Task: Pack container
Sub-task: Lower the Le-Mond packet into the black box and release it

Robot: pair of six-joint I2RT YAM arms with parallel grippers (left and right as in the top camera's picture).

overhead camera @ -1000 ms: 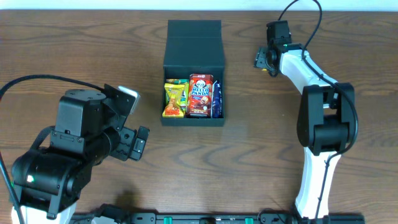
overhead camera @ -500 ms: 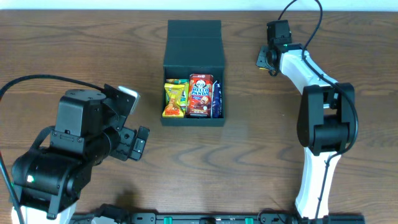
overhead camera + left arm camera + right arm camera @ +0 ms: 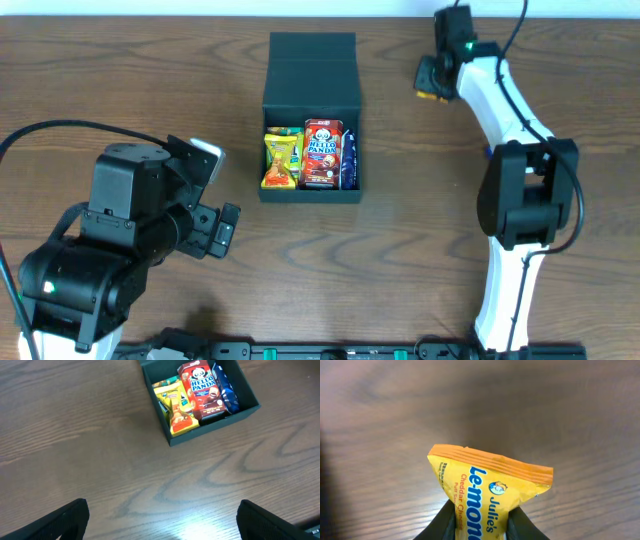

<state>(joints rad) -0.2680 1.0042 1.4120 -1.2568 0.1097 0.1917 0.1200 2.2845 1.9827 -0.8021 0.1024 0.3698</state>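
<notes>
The box (image 3: 311, 195) is sitting by the middle of the far edge, its flap (image 3: 312, 55) lying open toward that edge and several snack packs (image 3: 322, 152) standing inside. It is looking light and stiff, matte cardboard likely to slide if nudged. The side walls or the flap's free edge are offering the best hold. The right gripper (image 3: 484, 522), near the far right corner, is pinching a soft yellow packet (image 3: 490, 480) by one end. The left gripper (image 3: 160, 520), toward the near left corner, is hanging wide open and empty.

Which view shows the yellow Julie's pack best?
The right wrist view: the Julie's pack fills it, label readable, pinched in the right tool. Overhead shows only an orange speck there; the left wrist view misses it.
</notes>
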